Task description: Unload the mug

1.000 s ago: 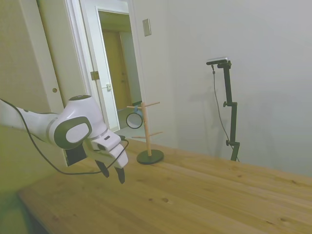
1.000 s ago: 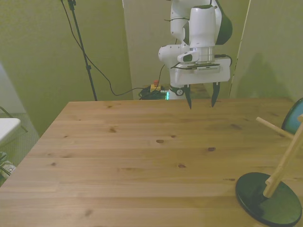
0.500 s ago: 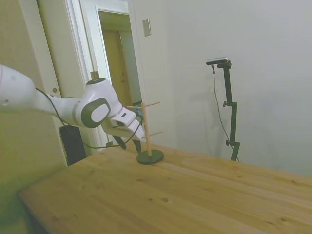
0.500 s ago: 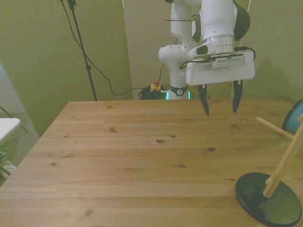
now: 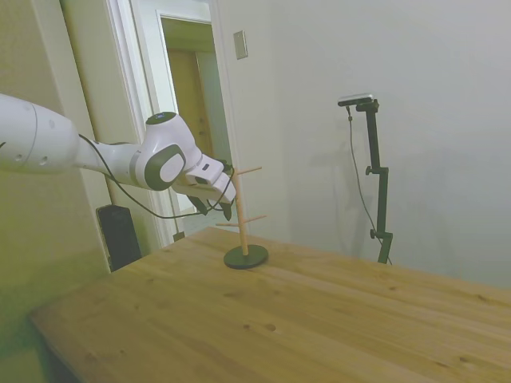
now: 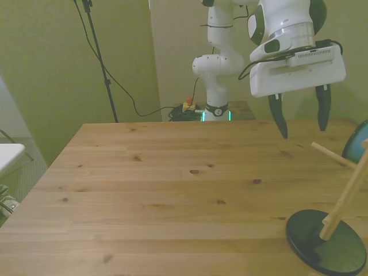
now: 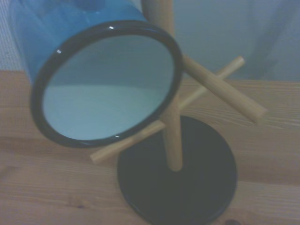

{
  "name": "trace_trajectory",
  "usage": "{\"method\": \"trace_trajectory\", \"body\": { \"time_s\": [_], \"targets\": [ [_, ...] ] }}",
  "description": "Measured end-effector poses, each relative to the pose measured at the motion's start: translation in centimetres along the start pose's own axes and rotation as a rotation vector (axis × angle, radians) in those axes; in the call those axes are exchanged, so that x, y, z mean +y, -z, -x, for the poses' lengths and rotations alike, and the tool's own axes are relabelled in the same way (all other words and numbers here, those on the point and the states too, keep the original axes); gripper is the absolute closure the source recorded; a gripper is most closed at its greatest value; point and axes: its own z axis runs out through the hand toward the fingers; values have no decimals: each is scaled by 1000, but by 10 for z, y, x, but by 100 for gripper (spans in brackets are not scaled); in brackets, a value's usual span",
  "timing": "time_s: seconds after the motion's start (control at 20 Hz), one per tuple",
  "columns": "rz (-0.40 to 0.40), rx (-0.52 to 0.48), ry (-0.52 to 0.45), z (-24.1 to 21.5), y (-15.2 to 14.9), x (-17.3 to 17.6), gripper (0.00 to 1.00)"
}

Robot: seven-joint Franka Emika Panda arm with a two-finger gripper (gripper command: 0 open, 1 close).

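The teal-blue mug [image 7: 61, 28] hangs tilted on a peg of the wooden mug tree [image 7: 172, 133], its dark-rimmed white inside facing the wrist camera from close by. In the front view only a sliver of the mug [image 6: 357, 141] shows at the right edge, above the tree's dark round base [image 6: 326, 241]. My gripper [image 6: 303, 125] hangs open and empty in the air, just off the mug toward the front view's left. In the side view my gripper [image 5: 226, 207] sits in front of the tree's pole [image 5: 238, 215] and hides the mug.
The wooden table [image 6: 172, 195] stretches wide toward the front view's left. The tree's slanted pegs [image 6: 333, 155] stick out beside the mug. A doorway [image 5: 192, 120] and wall stand behind the tree in the side view.
My gripper has risen and swung from the table's far side over to the mug tree, toward the front view's right. It stayed open. The mug and tree have not moved.
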Motion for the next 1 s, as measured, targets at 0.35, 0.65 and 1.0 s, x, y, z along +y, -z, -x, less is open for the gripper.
{"method": "trace_trajectory", "body": {
  "time_s": [0.35, 0.65, 1.0],
  "targets": [
    [-119, 28, 28, 22, -13, -28, 0],
    [-187, 90, 38, 22, -25, -43, 0],
    [-257, 151, 54, 25, -47, -73, 0]
  ]
}}
